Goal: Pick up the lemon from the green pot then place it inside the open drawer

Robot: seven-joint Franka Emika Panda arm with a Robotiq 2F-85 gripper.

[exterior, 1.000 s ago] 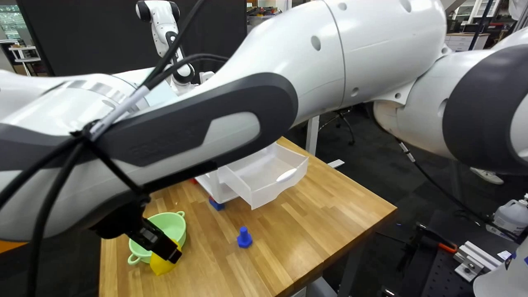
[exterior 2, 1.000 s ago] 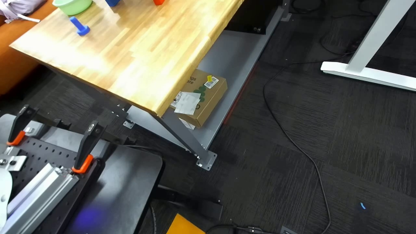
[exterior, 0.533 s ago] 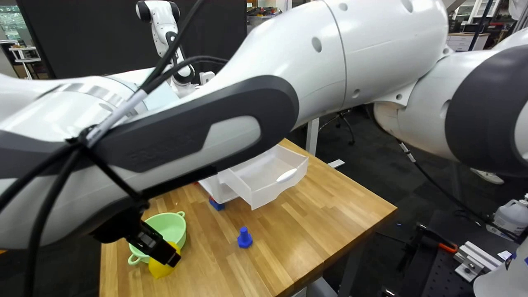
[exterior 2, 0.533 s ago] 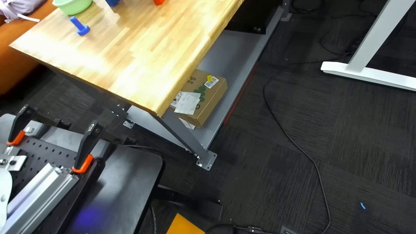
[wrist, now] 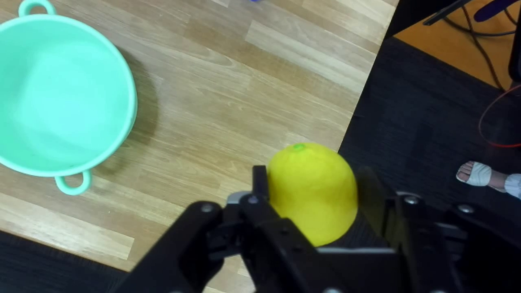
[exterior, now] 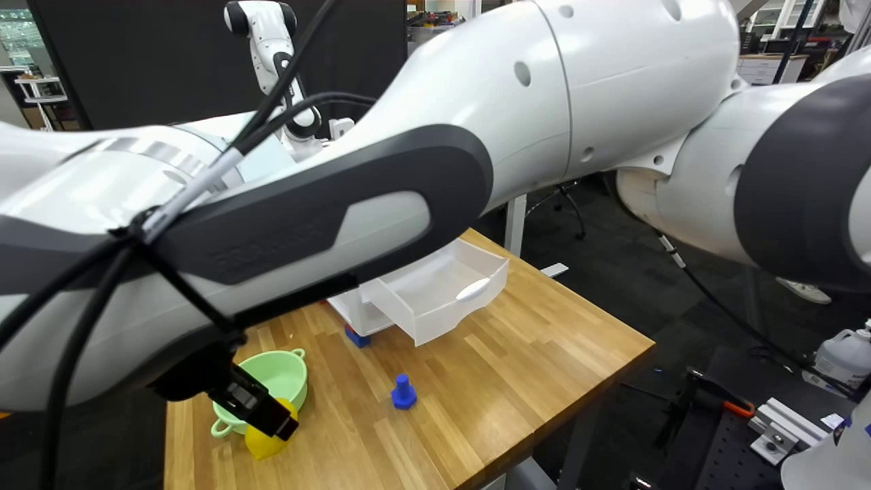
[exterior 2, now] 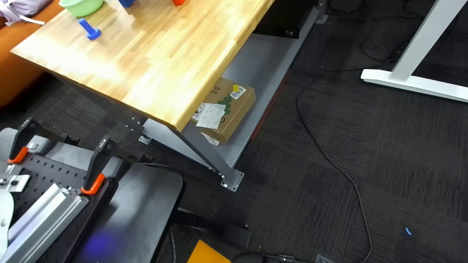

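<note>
My gripper [wrist: 312, 179] is shut on the lemon [wrist: 313, 195], bright yellow with a small green tip, with one finger on each side of it. In an exterior view the lemon [exterior: 264, 444] shows partly behind the dark finger, at the near side of the green pot. The pale green pot [wrist: 132, 93] with two loop handles stands left of the gripper in the wrist view, with nothing seen inside. It also shows in both exterior views [exterior: 291, 371] [exterior 2: 82, 9]. The white drawer [exterior: 442, 289] stands pulled out; its unit is mostly hidden behind the arm.
A blue bolt-shaped piece [exterior: 403, 393] stands on the wooden table [exterior: 517, 367] between pot and drawer. It also lies in an exterior view [exterior 2: 89, 30]. A blue block [exterior: 357, 336] sits by the drawer unit. The table edge runs close beside the lemon in the wrist view.
My gripper and the lemon have barely moved in the exterior view since one second ago. Over the last half second nothing has visibly moved.
</note>
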